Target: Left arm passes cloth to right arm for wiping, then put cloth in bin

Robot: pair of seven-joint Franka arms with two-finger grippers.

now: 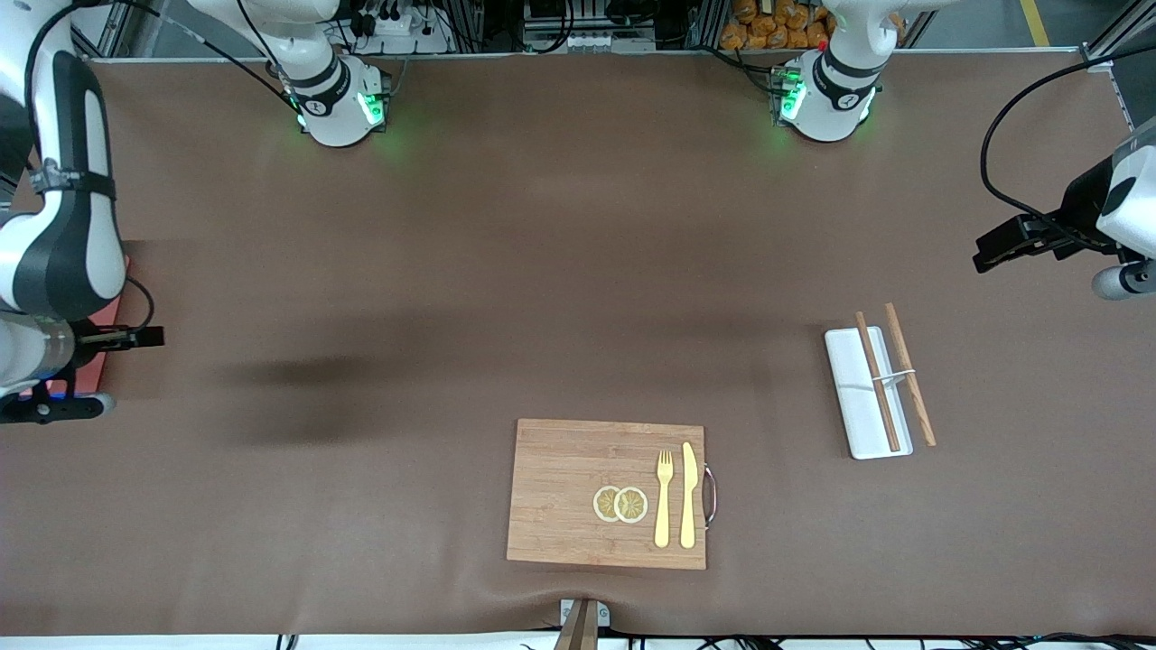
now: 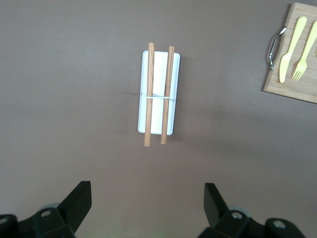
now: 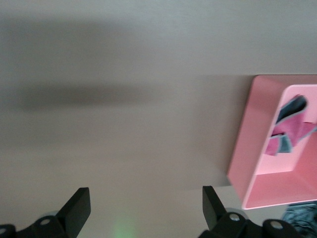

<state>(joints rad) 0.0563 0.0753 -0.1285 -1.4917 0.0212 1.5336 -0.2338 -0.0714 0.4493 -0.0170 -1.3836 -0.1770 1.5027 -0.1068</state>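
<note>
The cloth (image 3: 290, 130), crimson with a dark grey border, lies crumpled inside the pink bin (image 3: 247, 148) in the right wrist view. In the front view only a sliver of the bin (image 1: 95, 366) shows under the right arm, at the right arm's end of the table, and the cloth is hidden there. My right gripper (image 1: 144, 338) is open and empty, up in the air beside the bin; its fingers also show wide apart in the right wrist view (image 3: 146, 196). My left gripper (image 1: 989, 253) is open and empty, raised at the left arm's end of the table, with bare table between its fingers in the left wrist view (image 2: 147, 191).
A wooden cutting board (image 1: 578, 492) with a fork (image 1: 664, 496), a knife (image 1: 688, 492) and two lemon slices (image 1: 620, 504) lies near the front camera. A white tray (image 1: 853, 388) with two chopsticks (image 1: 908, 375) lies toward the left arm's end.
</note>
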